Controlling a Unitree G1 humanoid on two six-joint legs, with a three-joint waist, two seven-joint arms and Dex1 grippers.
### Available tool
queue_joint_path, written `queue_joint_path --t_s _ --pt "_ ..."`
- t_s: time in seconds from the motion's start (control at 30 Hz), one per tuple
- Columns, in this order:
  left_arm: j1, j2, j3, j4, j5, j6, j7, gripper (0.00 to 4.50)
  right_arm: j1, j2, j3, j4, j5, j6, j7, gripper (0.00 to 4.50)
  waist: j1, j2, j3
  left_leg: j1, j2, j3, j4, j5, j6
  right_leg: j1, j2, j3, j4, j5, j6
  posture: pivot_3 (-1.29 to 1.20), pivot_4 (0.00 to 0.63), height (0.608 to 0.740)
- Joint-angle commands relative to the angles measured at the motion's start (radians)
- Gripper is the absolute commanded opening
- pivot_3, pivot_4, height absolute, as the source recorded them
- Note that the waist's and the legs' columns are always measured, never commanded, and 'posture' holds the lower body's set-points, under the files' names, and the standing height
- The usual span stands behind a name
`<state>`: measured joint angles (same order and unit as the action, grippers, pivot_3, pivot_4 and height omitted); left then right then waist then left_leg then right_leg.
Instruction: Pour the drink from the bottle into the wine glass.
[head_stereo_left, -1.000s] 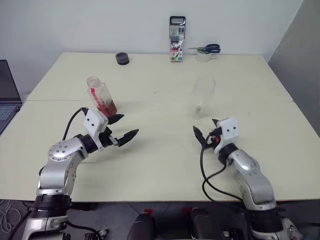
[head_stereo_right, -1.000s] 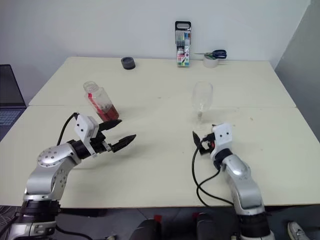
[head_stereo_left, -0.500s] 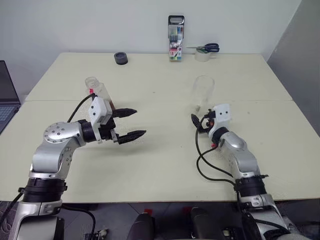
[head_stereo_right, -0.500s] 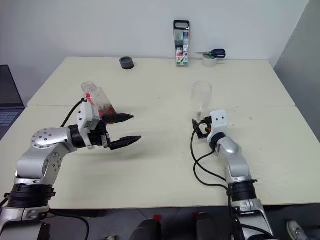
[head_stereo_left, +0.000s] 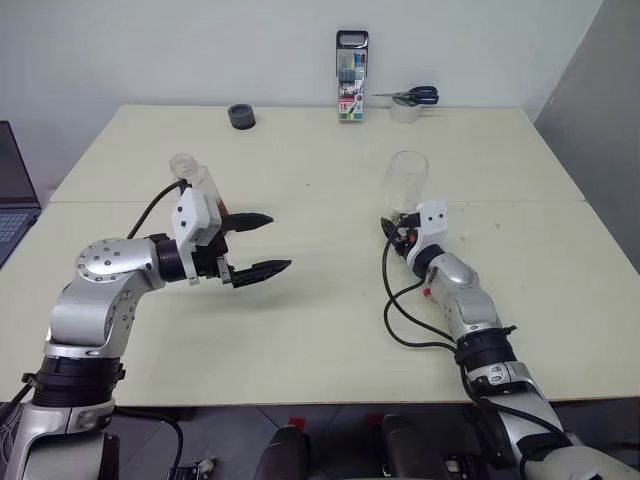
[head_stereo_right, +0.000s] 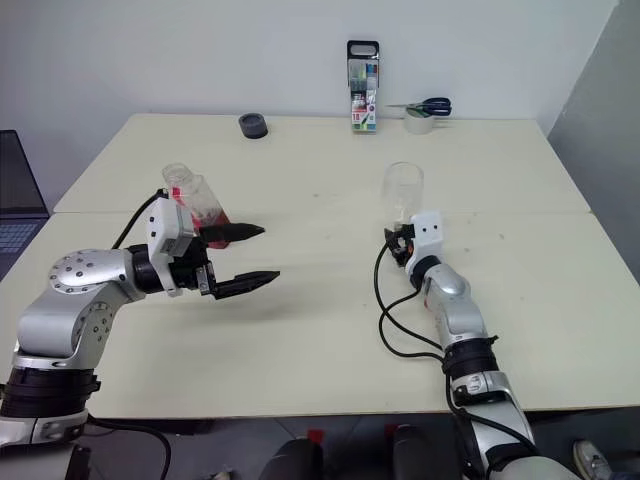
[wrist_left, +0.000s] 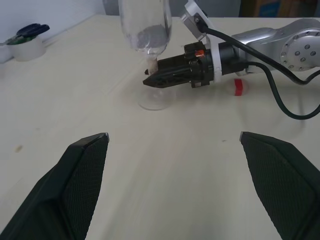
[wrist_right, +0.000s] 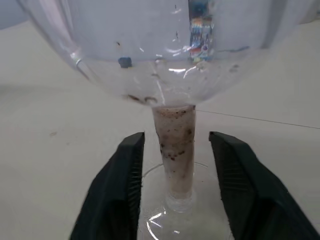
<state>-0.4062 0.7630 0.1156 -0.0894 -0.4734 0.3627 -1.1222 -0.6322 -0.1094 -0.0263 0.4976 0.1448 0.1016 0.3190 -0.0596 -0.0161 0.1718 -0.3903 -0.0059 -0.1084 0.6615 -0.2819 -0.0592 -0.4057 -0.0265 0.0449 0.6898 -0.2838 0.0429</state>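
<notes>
Both pads of your right tool (wrist_right: 175, 195) flank the wine glass (wrist_right: 172, 150) stem, not yet touching: close squarely; left tool (head_stereo_left: 262, 243) gapes empty.

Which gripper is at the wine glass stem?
The right gripper: its jaws straddle the wine glass stem with a gap each side. The left gripper hangs wide open over bare table, beside the bottle.

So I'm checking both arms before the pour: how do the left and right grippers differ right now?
The left gripper stands wide open, holding nothing, in front of the bottle. The right gripper has its fingers narrowed around the wine glass stem, a small gap each side. Both point roughly level over the table.
</notes>
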Motion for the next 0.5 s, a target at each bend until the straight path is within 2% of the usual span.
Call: queue_joint_path --t_s 0.03,0.1,0.5 --pt "-0.019 0.022 0.039 -0.048 -0.027 0.014 0.016 4.50 -0.045 0.003 -0.011 0.016 0.006 -0.046 0.014 0.71 0.000 0.000 0.000 0.000 0.000 0.000 0.000 0.000 0.000 0.000 0.000 0.000 0.000 0.000 0.000 0.00 0.150 0.740" --pt "-0.017 0.025 0.049 -0.059 -0.031 0.025 0.025 4.50 -0.055 0.005 -0.008 0.034 0.001 -0.060 0.019 0.14 -0.001 0.000 0.000 0.000 0.000 0.000 0.000 0.000 0.000 0.000 0.000 0.000 0.000 0.000 0.000 0.00 0.150 0.740" --pt "-0.004 0.081 0.149 -0.110 -0.088 0.134 0.094 4.50 -0.134 0.122 0.098 0.091 -0.024 -0.099 0.109 0.14 -0.024 0.001 0.000 0.000 0.001 -0.001 -0.001 0.000 0.000 -0.001 0.001 0.000 0.001 0.000 0.000 0.00 0.150 0.740"
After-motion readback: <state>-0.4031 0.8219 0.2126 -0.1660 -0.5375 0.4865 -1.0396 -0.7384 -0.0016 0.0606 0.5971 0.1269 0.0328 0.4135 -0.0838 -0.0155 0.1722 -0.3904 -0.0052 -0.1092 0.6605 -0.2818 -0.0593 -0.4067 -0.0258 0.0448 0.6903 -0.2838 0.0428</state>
